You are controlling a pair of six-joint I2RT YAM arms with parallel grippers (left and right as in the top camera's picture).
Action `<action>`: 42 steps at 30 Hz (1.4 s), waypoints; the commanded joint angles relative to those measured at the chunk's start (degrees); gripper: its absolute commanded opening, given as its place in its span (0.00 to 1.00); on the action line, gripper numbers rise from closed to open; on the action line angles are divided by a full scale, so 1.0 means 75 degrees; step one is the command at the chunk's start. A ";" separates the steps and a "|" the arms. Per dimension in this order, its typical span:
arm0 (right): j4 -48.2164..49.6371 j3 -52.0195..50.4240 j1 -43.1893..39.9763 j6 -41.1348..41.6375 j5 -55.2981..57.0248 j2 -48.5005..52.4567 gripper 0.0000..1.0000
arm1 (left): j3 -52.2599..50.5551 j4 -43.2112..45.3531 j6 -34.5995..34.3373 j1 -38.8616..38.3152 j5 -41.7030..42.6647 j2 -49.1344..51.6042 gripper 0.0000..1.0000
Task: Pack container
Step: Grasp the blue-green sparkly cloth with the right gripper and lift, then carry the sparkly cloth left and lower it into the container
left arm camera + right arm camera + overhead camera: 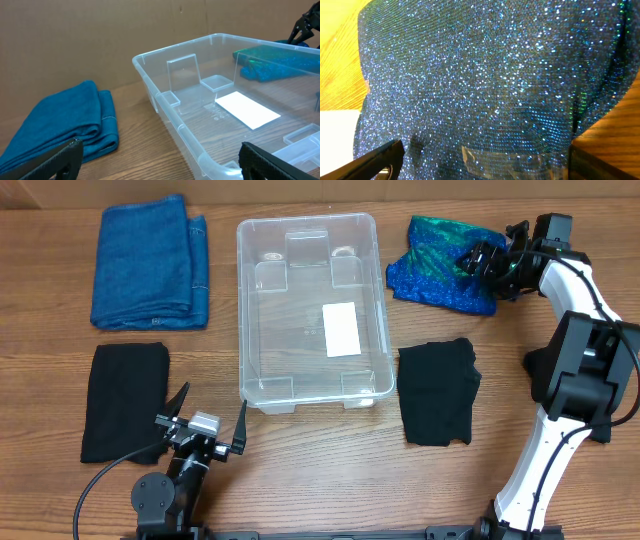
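The clear container (246,300) sits mid-table with a white label (341,328) on its base and nothing in it. My left gripper (214,398) stands open just off its front left corner, above bare wood. In the left wrist view that gripper (160,150) frames the container's near rim (172,125). My right gripper (476,262) hovers open over the right side of a sparkly blue-green cloth (436,264). The right wrist view is filled by this cloth (495,75), and the right gripper (485,150) there has nothing between its fingers.
A folded blue towel (148,264) lies at the back left, also visible in the left wrist view (65,125). One folded black cloth (125,400) lies front left, another (438,392) right of the container. A strip of clear tape (500,159) sticks to the sparkly cloth.
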 commanded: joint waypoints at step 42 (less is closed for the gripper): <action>0.1387 0.0140 0.3357 0.1510 -0.4602 -0.3821 0.04 | -0.0029 0.0006 0.0143 0.0041 0.0006 -0.0052 1.00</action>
